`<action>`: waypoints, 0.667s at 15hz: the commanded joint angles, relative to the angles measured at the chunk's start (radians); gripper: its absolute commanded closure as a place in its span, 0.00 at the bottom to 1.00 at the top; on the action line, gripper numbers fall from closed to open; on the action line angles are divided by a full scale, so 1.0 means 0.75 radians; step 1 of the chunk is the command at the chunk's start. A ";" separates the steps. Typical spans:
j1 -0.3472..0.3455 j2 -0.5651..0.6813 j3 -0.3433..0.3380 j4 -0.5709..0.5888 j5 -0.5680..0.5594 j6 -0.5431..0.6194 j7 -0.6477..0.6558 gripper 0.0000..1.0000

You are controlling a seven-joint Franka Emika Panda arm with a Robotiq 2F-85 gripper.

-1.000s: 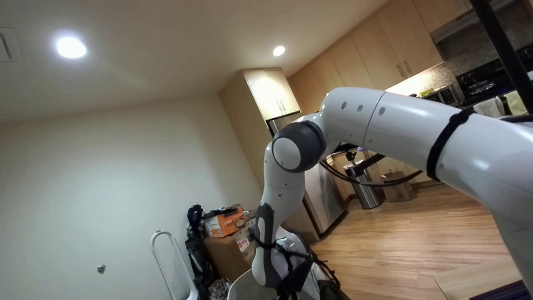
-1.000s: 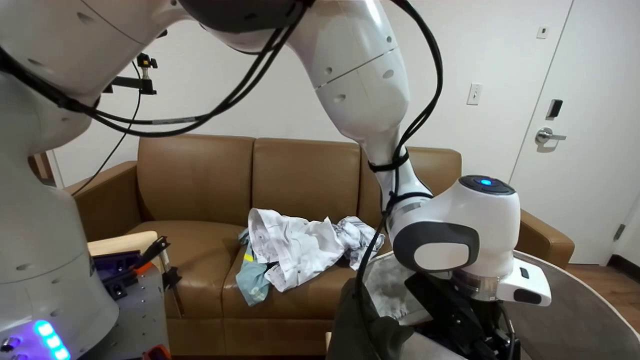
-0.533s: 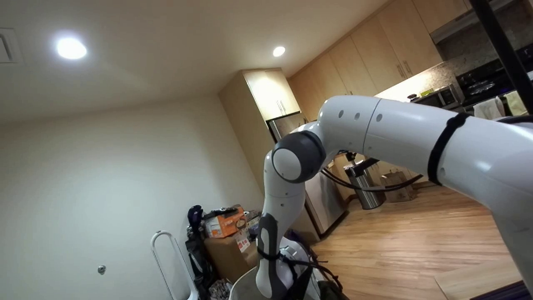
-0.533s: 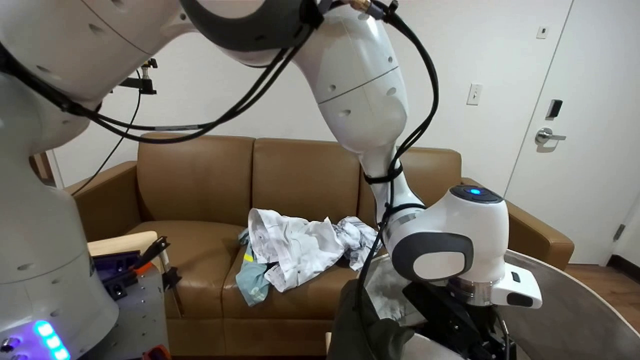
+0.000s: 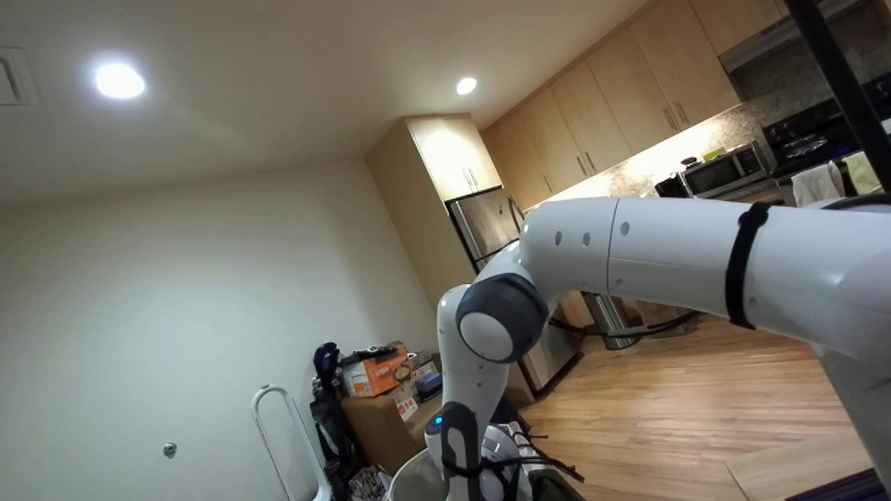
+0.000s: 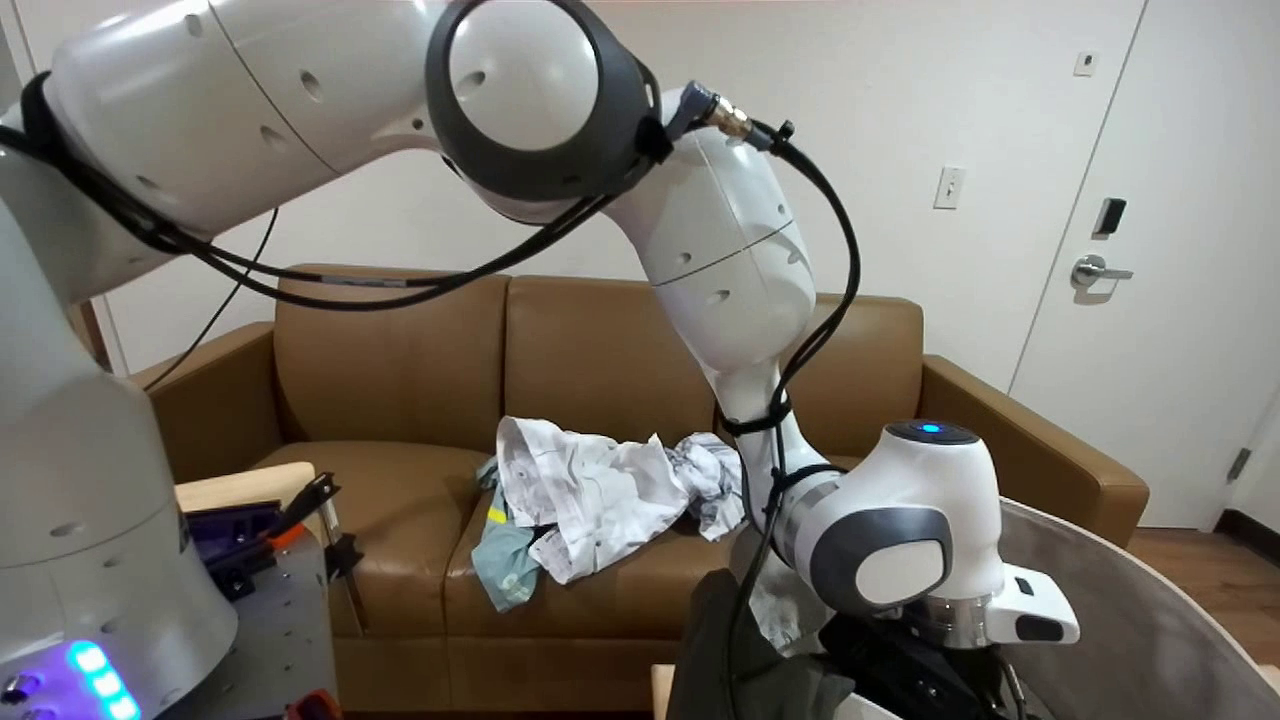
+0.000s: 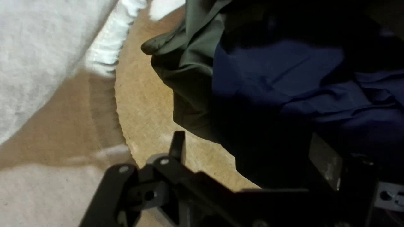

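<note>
Looking through the wrist view, we find the gripper [image 7: 252,154] with its fingers [image 7: 178,145] standing wide apart, over the dark navy cloth [image 7: 277,69] in the round hamper [image 6: 1110,610]. Whether they touch it, we cannot tell. Just beside it lies olive-green cloth [image 7: 200,47], which in an exterior view hangs at the hamper's edge. We also see white garments [image 6: 595,490] on the brown leather sofa [image 6: 610,360].

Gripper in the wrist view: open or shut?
Open. In the wrist view the gripper has its fingers standing wide apart, with tan surface showing between one finger and the dark cloth.
</note>
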 commanded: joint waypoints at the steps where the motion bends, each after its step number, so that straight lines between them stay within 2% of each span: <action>1: -0.020 0.010 0.015 0.020 -0.044 -0.005 0.028 0.00; 3: -0.029 0.023 0.020 0.050 -0.044 -0.020 0.025 0.00; 6: -0.095 0.021 0.089 0.102 -0.023 0.070 -0.006 0.00; 7: -0.109 0.008 0.105 0.121 -0.024 0.156 -0.011 0.00; 10: -0.141 0.024 0.143 0.210 -0.024 0.289 0.005 0.00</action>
